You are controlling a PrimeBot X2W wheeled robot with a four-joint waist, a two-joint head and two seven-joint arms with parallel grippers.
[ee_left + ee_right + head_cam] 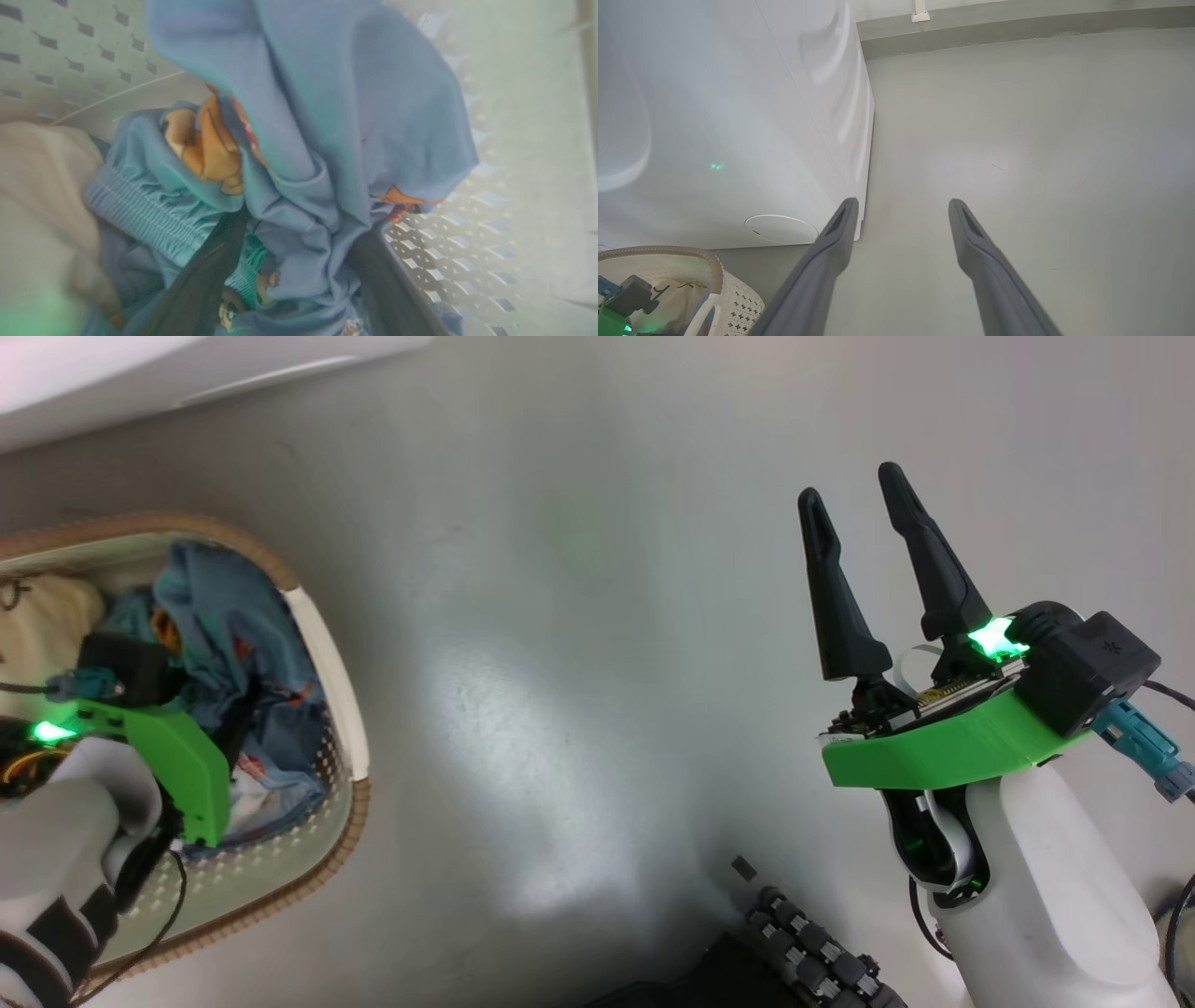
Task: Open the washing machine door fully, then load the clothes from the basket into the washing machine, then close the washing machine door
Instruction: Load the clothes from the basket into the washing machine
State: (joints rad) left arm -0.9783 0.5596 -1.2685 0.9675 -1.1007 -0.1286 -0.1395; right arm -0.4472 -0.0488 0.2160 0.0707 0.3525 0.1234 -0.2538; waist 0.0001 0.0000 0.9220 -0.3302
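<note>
Left wrist view: your left hand (303, 224) is down inside the basket (467, 261), fingers spread wide. A thick fold of the blue cloth (327, 116) is bunched between them but not yet pinched. The cream garment (42, 196) lies just to the left, touching the blue one. I judge the grab is the step in hand. Close on the fold where it sits deep between the fingers, not on a loose edge, so that it does not slip out on the lift. The perforated basket wall is just beside the right finger, so lift straight out rather than dragging sideways.

Head view: the clothes (233, 635) sit in the basket, which stands on the floor (597, 663) at the near left. The washing machine (140, 373) is at the far left. A thin cable (173, 915) from the left wrist hangs over the basket's near side; it could catch on the rim, so rise slowly. Your right hand (851, 483) hovers over bare floor at the right, fingers apart and holding nothing, well clear of the basket. The floor between the two arms is open.

Right wrist view: the machine's front corner and its round flap (781, 228) stand just beyond the basket rim, so the carry to the machine looks short. To the right, the floor runs open to the far wall (1017, 28).
</note>
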